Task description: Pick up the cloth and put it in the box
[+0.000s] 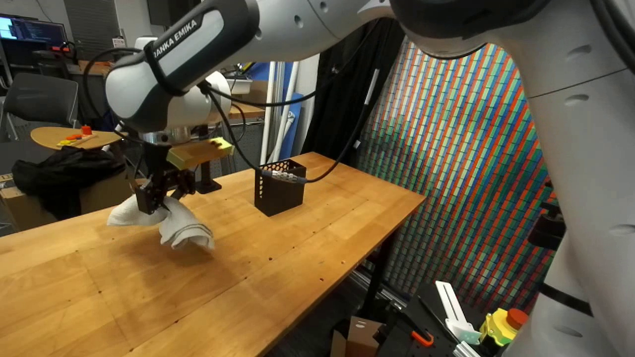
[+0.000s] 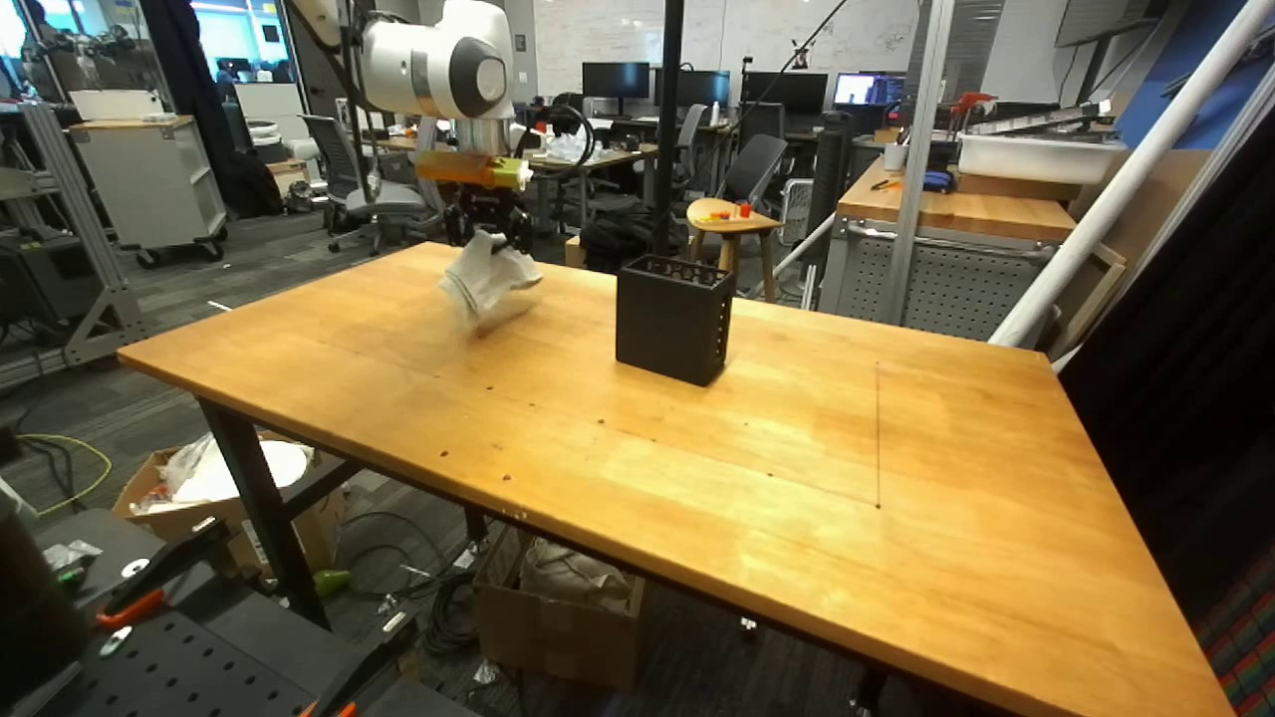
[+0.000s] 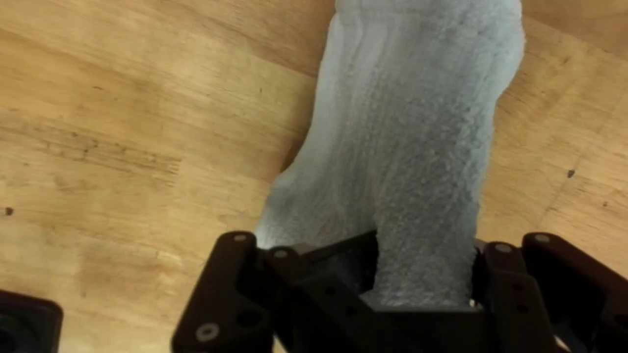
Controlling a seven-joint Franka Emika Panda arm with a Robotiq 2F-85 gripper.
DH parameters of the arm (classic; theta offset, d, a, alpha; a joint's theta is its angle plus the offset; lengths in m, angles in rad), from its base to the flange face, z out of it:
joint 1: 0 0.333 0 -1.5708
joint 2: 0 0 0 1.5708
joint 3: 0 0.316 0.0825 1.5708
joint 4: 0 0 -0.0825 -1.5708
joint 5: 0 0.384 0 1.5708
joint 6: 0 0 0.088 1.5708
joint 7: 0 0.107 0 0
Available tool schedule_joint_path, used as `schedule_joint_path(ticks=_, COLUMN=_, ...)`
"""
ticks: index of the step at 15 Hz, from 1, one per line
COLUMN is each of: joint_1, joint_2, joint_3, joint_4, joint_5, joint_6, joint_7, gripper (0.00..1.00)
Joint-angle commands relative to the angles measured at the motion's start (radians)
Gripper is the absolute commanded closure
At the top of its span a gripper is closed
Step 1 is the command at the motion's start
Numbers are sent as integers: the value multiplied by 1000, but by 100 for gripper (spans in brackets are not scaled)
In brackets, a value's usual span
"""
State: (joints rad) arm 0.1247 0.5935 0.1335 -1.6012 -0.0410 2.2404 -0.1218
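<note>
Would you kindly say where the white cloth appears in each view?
In an exterior view: white cloth left of centre, just below mid-height.
In an exterior view: white cloth left of centre, above mid-height.
In the wrist view: white cloth mostly right of centre, reaching the top edge.
Landmark in all three: the pincer gripping it.

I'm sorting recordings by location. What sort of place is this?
Most likely a robotics lab: there is a large robot arm, and in an exterior view a row of monitors stands in front of a whiteboard.
</note>
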Motion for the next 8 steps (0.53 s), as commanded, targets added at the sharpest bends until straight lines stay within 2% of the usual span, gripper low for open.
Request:
schedule_joint_path(ticks=1, joint_1=-16, joint_2=-154, joint_3=-8, joint_4=-66, joint_5=9, joint_6=-91, joint_7=-9, gripper=95)
schedule_joint_path(ticks=5, joint_1=-62, joint_2=-281, joint_3=-33, joint_4=-96, joint_5=14, joint_6=-187, joint_7=-41, gripper=96)
schedule_joint_path(ticks=8, joint_1=-122, joint_2=-366, joint_3=-64, joint_4=-126, joint_5=22, joint_6=-250, joint_7=-117, gripper=96)
